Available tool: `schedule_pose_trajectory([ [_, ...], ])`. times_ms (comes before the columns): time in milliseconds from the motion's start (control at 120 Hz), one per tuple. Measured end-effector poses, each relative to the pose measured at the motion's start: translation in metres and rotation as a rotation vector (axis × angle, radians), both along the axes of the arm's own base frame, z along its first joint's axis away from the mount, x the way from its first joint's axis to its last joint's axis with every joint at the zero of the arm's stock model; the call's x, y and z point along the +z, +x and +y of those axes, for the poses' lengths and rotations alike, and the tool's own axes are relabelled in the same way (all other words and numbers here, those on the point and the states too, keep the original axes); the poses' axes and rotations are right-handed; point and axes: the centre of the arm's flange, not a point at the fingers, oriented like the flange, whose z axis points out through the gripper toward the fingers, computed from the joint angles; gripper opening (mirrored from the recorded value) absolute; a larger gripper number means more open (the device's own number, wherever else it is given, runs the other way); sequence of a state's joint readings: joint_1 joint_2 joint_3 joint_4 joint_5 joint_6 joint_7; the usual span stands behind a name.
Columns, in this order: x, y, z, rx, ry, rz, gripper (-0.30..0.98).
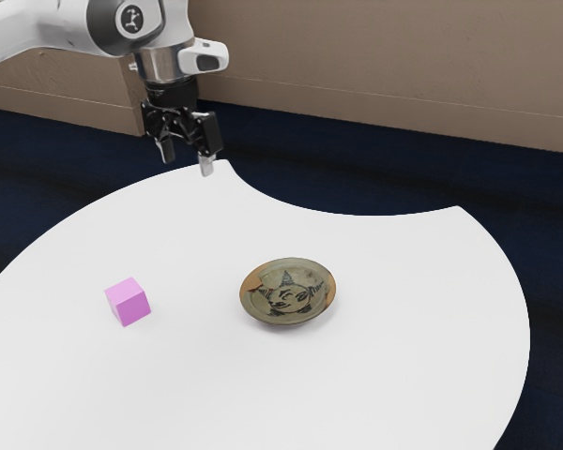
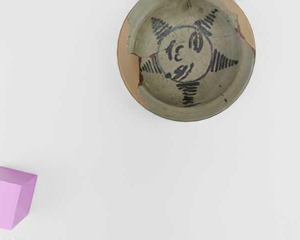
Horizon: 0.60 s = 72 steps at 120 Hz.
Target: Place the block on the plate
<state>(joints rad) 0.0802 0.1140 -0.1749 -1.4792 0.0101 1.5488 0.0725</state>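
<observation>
Wrist view: plain pink block (image 2: 6, 200); cracked, dark-patterned plate (image 2: 210, 105).

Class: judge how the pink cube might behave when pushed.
The pink cube would likely slide rather than roll, given its flat faces. Its straight edges suggest stiffness, and, about as wide as tall, it probably resists tipping.

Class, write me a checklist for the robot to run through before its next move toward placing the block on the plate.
1. Gripper open and empty: ok.
2. Pink block resting on the table, clear of the plate: ok.
3. Plate empty: ok.
4. Gripper lined up over the block: not ok, it hangs off to one side.
5. Cracked plate sound enough: cannot tell.
</observation>
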Motion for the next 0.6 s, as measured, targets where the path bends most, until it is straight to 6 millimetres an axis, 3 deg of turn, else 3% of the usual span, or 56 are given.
schedule_pose_trajectory([
  [233, 0.004, -0.004, 0.004, 0.044, 0.005, 0.001, 0.69],
  [367, -0.010, -0.033, 0.012, 0.052, 0.029, 0.039, 0.69],
  [500, -0.044, -0.060, 0.019, 0.017, 0.042, 0.083, 0.69],
  [600, -0.071, -0.070, 0.044, 0.002, 0.037, 0.099, 0.69],
])
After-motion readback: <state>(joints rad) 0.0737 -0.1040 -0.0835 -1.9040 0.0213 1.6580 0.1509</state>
